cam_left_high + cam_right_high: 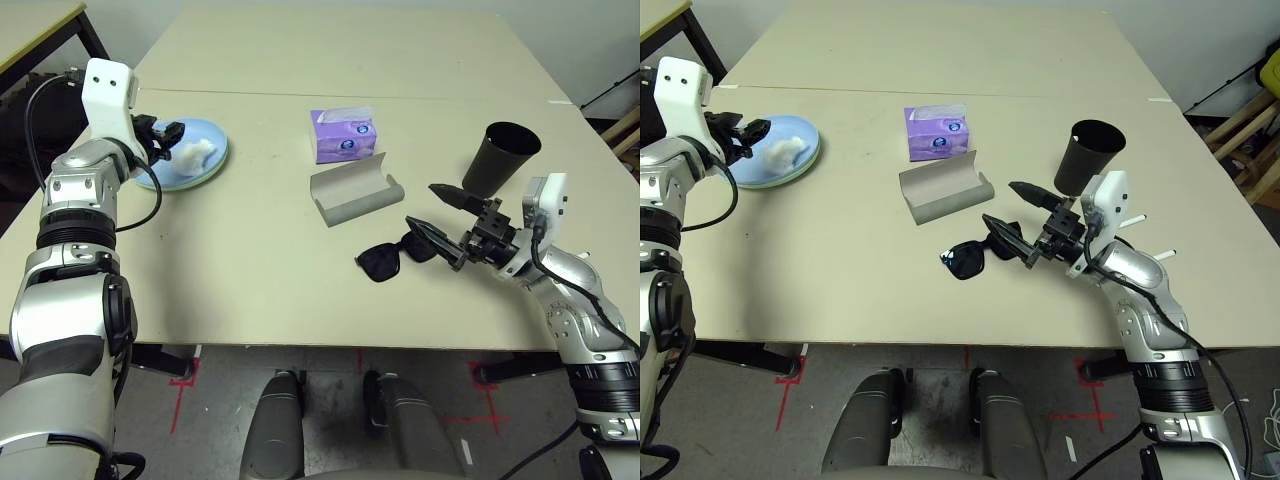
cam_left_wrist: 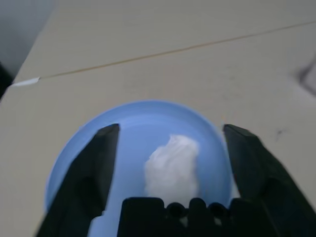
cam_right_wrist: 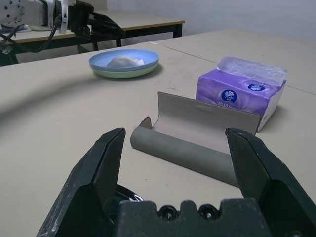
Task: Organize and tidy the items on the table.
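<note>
Left of the purple tissue box [image 1: 343, 136], the light blue plate [image 1: 206, 150] sits stacked on the pale green plate [image 3: 126, 74] with a tissue wad [image 2: 173, 170] in it, left gripper [image 2: 173, 165] hanging wide open over it, right gripper [image 3: 175, 168] spread wide and empty too.

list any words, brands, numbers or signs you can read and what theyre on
"Vinda", on the round blue logo on the tissue box; the logo repeats on its top.
Smaller print under the logo: too small to read.
No text that I can read on the cup, glasses case or plates.
</note>
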Robot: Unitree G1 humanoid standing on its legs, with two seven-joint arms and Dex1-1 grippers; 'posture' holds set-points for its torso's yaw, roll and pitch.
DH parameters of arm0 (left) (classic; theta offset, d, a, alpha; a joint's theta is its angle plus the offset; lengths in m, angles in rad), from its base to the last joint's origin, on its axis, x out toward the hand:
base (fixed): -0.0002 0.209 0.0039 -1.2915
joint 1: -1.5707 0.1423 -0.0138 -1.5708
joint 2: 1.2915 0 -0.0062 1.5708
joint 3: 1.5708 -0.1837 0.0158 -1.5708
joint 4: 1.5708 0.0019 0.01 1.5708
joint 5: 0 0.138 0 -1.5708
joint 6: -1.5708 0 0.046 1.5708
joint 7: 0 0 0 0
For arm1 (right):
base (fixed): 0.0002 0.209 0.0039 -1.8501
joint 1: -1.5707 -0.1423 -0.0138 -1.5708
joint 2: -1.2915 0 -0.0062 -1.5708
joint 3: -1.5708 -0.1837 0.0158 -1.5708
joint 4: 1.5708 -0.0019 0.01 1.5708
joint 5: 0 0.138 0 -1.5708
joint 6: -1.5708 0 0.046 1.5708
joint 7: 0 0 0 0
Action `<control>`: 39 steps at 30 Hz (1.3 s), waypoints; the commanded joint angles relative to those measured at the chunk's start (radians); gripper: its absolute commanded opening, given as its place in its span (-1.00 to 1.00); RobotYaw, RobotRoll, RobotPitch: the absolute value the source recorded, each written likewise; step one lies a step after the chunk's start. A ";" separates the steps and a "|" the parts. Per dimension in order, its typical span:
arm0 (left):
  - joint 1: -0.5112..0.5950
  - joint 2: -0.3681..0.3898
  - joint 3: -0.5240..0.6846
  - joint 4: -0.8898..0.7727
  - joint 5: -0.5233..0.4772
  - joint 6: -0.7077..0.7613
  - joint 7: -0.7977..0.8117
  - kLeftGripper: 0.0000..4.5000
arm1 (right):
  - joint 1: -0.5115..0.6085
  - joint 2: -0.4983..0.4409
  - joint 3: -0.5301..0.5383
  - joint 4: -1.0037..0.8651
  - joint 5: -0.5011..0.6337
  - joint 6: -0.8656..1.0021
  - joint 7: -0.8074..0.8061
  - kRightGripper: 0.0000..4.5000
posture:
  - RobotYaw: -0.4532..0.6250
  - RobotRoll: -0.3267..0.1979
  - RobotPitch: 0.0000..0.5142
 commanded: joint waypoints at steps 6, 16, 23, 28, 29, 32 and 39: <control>0.054 -0.027 0.003 -0.080 -0.073 -0.024 -0.184 0.98 | -0.007 -0.007 -0.009 0.002 -0.005 -0.007 -0.002 1.00 | 0.10 0.25 -0.40; 0.133 -0.080 -0.025 -0.162 -0.121 -0.013 -0.380 0.98 | -0.029 -0.002 -0.002 0.036 -0.006 -0.015 0.011 1.00 | 0.13 0.25 -0.40; 0.170 -0.091 -0.047 -0.169 -0.124 -0.047 -0.484 0.98 | -0.038 0.001 0.001 0.040 -0.008 -0.016 0.017 1.00 | 0.13 0.25 -0.42; 0.179 -0.084 -0.056 -0.165 -0.120 -0.074 -0.556 0.98 | -0.032 -0.005 -0.004 0.033 -0.007 -0.013 0.021 1.00 | 0.11 0.25 -0.41; 0.183 -0.084 -0.057 -0.166 -0.123 -0.082 -0.572 0.98 | -0.030 -0.006 -0.005 0.031 -0.007 -0.012 0.021 1.00 | 0.11 0.25 -0.41; 0.194 -0.088 -0.054 -0.173 -0.146 -0.099 -0.640 0.98 | -0.025 -0.012 -0.008 0.026 -0.005 -0.009 0.022 1.00 | 0.10 0.25 -0.39; 0.250 -0.092 -0.070 -0.215 -0.183 -0.142 -0.800 0.98 | -0.028 -0.039 -0.012 0.017 0.004 0.009 0.033 1.00 | 0.11 0.25 -0.33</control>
